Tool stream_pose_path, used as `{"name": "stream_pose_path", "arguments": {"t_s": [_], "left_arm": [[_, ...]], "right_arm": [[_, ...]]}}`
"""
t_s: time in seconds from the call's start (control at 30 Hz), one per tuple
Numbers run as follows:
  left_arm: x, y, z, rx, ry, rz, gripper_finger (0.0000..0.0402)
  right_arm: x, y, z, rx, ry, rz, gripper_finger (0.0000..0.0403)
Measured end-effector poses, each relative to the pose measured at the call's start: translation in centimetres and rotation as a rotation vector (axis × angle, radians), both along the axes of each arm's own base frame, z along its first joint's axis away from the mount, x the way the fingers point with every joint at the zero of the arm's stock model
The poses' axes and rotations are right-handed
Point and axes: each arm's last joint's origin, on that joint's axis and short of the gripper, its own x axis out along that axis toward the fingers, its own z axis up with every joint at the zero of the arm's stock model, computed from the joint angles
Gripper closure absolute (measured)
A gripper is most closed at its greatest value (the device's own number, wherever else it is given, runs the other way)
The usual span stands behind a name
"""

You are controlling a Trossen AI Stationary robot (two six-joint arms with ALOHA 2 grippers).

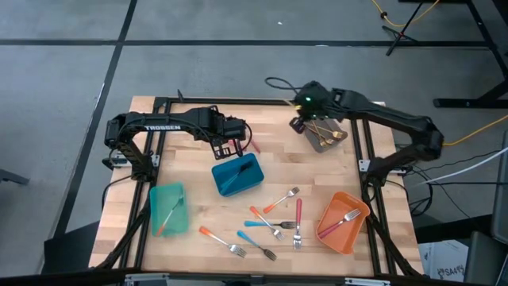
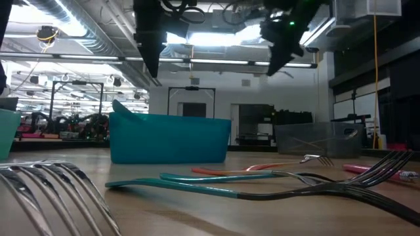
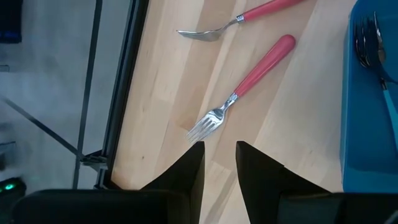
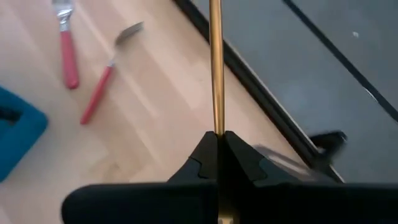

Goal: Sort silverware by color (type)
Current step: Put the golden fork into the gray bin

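Gold utensil point(image 4: 216, 62): clamped between the closed fingers of the right gripper point(image 4: 217, 140), above the table just left of the grey bin point(image 1: 324, 137) at the desk's point(image 1: 198, 210) far right.
Left gripper point(image 3: 219, 155): fingers partly apart, holding nothing, over a red-handled fork point(image 3: 249, 81) beside the blue bin point(image 1: 237, 175).
Hidden: utensil's head out of the wrist view; grey bin's contents hard to count.
Count: four bins; teal bin point(image 1: 167, 210) and orange bin point(image 1: 343, 222) each hold one piece.

Overhead view straight down on table point(image 1: 198, 119); low view level across it; wrist views close, sharing red-handled forks point(image 3: 249, 81).
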Motion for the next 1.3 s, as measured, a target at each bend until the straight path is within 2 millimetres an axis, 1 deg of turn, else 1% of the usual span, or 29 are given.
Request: {"name": "stream_pose_path", "arguments": {"t_s": [0.13, 0.23, 0.33, 0.47, 0.6, 0.7, 0.8, 1.03, 1.3], "left_arm": [[0.0, 0.0, 0.0, 0.0, -0.003, 0.0, 0.0317], [0.1, 0.0, 0.0, 0.002, -0.016, 0.0, 0.0317], [0.3, 0.0, 0.1, 0.005, -0.036, 0.0, 0.0317], [0.5, 0.1, 0.1, 0.007, -0.051, 0.0, 0.0317], [0.5, 0.0, 0.1, -0.003, -0.052, -0.002, 0.0317], [0.5, 0.0, 0.1, -0.004, -0.052, -0.002, 0.0317], [0.5, 0.0, 0.1, -0.004, -0.052, -0.002, 0.0317], [0.5, 0.0, 0.1, -0.004, -0.052, -0.002, 0.0317], [0.5, 0.0, 0.1, -0.004, -0.054, -0.002, 0.0317]], "right_arm": [[-2.8, 1.1, -0.8, -0.025, -0.031, -0.103, 0.0401], [-4.9, 1.5, -2.2, -0.021, -0.101, -0.198, 0.0401], [-6.5, 1.6, -4.1, -0.01, -0.181, -0.28, 0.0401], [-8.2, 1.6, -7.4, 0.019, -0.235, -0.373, 0.0401], [-9.0, 1.7, -10.3, 0.029, -0.233, -0.397, 0.0401], [-9.2, 1.9, -11.7, 0.031, -0.252, -0.406, 0.0401], [-9.4, 2.0, -12.7, 0.029, -0.255, -0.414, 0.0401], [-9.7, 2.2, -13.6, 0.043, -0.264, -0.459, 0.0401], [-10.7, 2.6, -15.7, 0.09, -0.274, -0.601, 0.0401]]}}
